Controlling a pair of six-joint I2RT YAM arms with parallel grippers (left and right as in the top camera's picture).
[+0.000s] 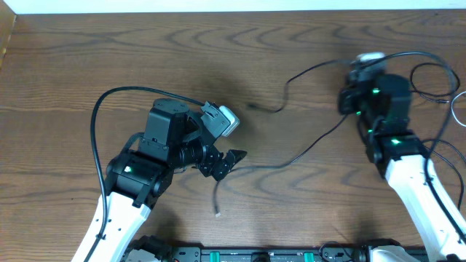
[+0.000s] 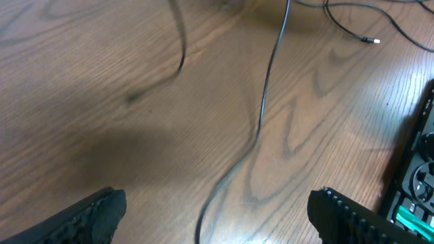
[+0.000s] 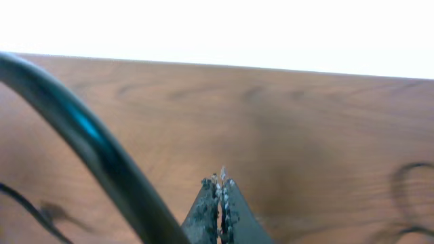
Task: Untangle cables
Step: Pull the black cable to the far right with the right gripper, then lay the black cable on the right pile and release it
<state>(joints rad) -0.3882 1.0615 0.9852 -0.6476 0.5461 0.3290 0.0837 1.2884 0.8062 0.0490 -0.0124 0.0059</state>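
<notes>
A thin black cable [image 1: 314, 144] runs from a pale plug end [image 1: 217, 212] past my left gripper [image 1: 226, 163] and on to the right arm. In the left wrist view it lies on the wood [image 2: 264, 102] between the open fingers of the left gripper [image 2: 217, 202], touching neither. A second black cable [image 1: 286, 86] rises from its plug [image 1: 253, 106] toward my right gripper [image 1: 355, 70]. The right gripper [image 3: 220, 181] is shut, with nothing visible between its tips. A black cord [image 3: 88, 139] passes close by on its left. I cannot tell if it is clamped.
Thin cable loops [image 1: 435, 81] lie at the right edge beside the right arm. A loose plug end [image 2: 369, 41] rests on the wood further out. A black base with green lights [image 2: 415, 196] runs along the near table edge. The table's far edge [image 3: 271, 68] meets a white wall.
</notes>
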